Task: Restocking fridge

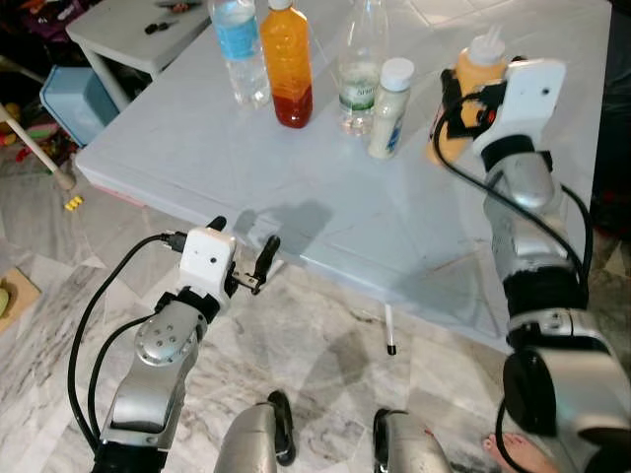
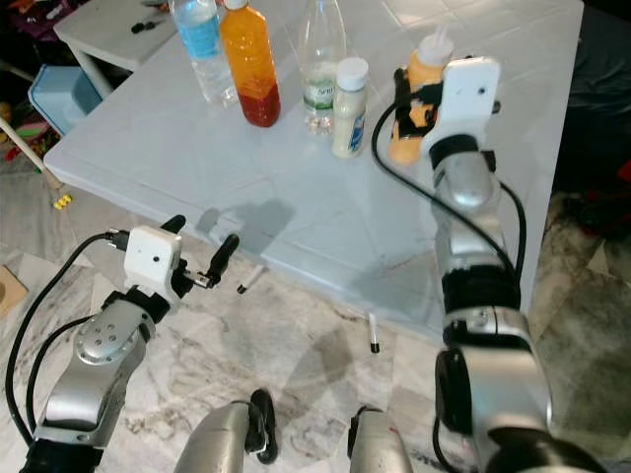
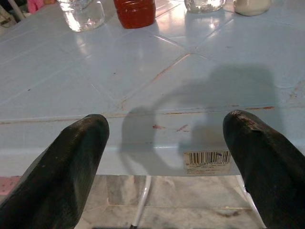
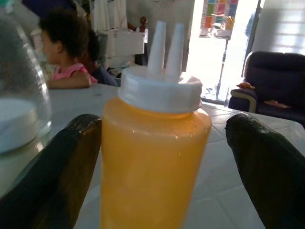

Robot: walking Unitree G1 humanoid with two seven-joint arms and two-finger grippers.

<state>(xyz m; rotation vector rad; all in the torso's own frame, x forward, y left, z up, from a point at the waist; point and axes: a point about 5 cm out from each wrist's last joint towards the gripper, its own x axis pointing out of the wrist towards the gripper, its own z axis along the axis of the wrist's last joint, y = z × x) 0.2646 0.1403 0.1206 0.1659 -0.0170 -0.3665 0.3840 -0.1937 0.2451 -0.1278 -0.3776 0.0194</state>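
Observation:
A yellow squeeze bottle (image 1: 477, 73) with a white twin-nozzle cap stands at the right side of the pale blue table (image 1: 296, 187). My right gripper (image 1: 461, 102) is open around it, one finger close against its side, the other apart. In the right wrist view the squeeze bottle (image 4: 152, 157) sits between the fingers (image 4: 62, 167). Left of it stand a small white bottle (image 1: 389, 108), a clear bottle with a green label (image 1: 360, 74), an orange juice bottle (image 1: 287, 64) and a water bottle (image 1: 240, 49). My left gripper (image 1: 245, 235) is open and empty at the table's front edge.
A white side table (image 1: 128, 30) and a blue bin (image 1: 74, 99) stand at the back left. A thin table leg (image 1: 389, 330) reaches the marble floor before my feet. A person (image 4: 62, 52) sits beyond the table, near a dark armchair (image 4: 267, 81). A bare foot (image 1: 498, 453) shows at lower right.

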